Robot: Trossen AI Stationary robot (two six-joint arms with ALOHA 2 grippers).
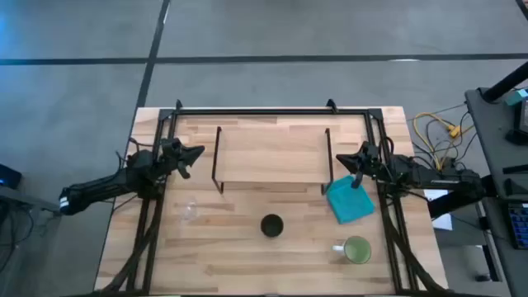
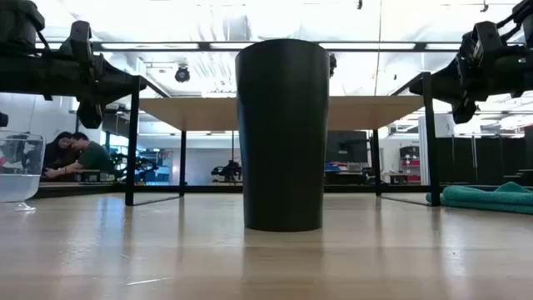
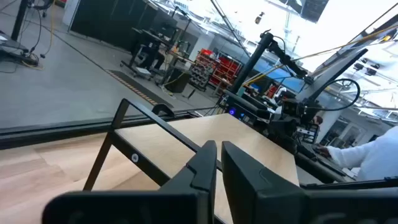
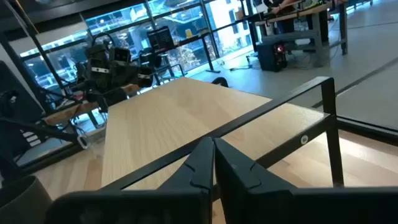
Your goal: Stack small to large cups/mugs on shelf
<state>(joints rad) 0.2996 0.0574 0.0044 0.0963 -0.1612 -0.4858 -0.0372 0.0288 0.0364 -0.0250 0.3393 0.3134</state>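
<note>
The tall black cup [image 1: 271, 225] stands upright mid-table, close in the low view [image 2: 282, 133]. The clear glass cup [image 1: 190, 213] stands near the table's left side, also [image 2: 17, 175]. The light-green mug [image 1: 356, 249] stands at the near right, handle toward the left. The shelf [image 1: 272, 153], wooden top on black wire legs, stands at the table's far middle, its top bare. My left gripper [image 1: 196, 153] hovers shut beside the shelf's left end; my right gripper [image 1: 342, 158] hovers shut beside its right end. Both point at the shelf.
A blue cloth [image 1: 350, 200] lies folded on the table near the shelf's right legs, under the right arm. A black frame rail [image 1: 272, 110] runs along the table's far edge and sides. People sit in the room beyond [image 2: 75, 154]. Cables lie off the table's right.
</note>
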